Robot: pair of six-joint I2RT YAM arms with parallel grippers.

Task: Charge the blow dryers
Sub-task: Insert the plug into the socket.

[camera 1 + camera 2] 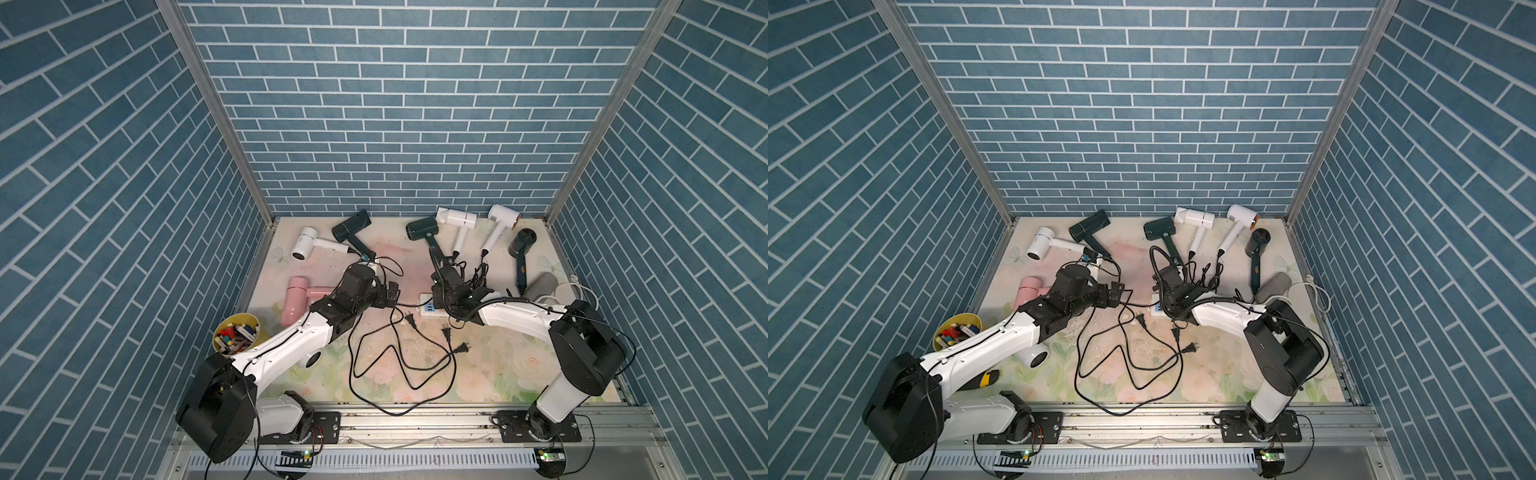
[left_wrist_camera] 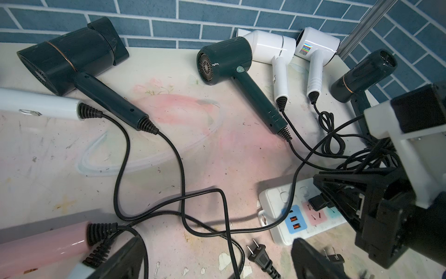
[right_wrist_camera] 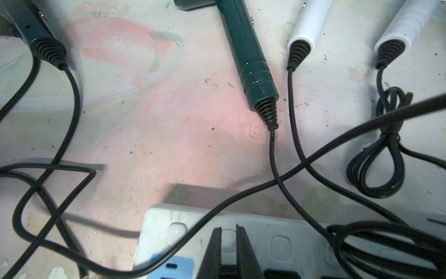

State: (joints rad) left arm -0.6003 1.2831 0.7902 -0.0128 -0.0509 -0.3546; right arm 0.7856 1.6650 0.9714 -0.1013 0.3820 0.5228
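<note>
Beyond the power strip (image 1: 427, 308), on their sides: left white dryer (image 1: 305, 243), nozzled dark green dryer (image 1: 351, 226), plain dark green dryer (image 1: 422, 229), two white dryers (image 1: 457, 217) (image 1: 503, 216), black dryer (image 1: 521, 245). Pink dryer (image 1: 296, 299) lies left of it.

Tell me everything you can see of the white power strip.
The power strip is a white plastic bar lying flat on the floral table, near its middle. It has rounded buttons and pastel panels: a blue one with orange USB ports, a pink socket, then a green one. A black cord lies across it, a black plug sits at the pink socket, and the shut right tool is directly over it, hiding the rest.
</note>
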